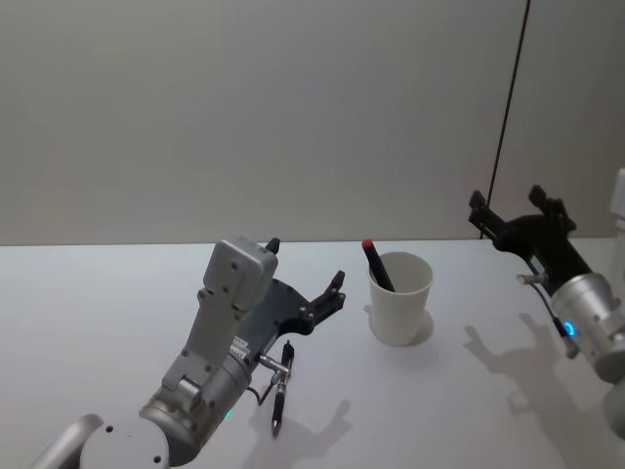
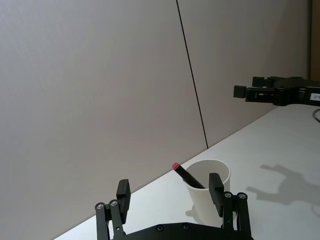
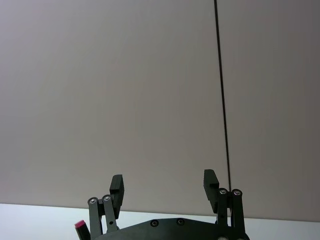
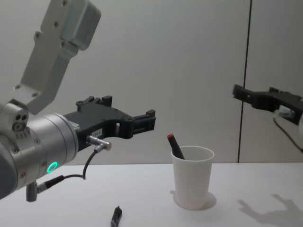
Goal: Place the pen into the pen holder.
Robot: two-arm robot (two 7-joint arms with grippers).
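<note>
Head, chest and wrist views of a white desk set before a plain grey wall crossed by one dark vertical seam. The pen holder, a plain white paper cup with a rolled rim that tapers toward its base, stands upright on the desk near the centre. Inside it, a slim black pen with a red end leans against the rim on the robot's left side, with the red end uppermost and above the cup. A second black pen lies flat on the desk to the left of the cup, apart from it and below the left arm's wrist. The left claw, black and two-fingered, hovers above the desk to the left of the cup and points toward it; its fingers are spread wide and grasp nothing. The right claw hangs raised to the right of the cup, well apart from it, likewise released and empty.
</note>
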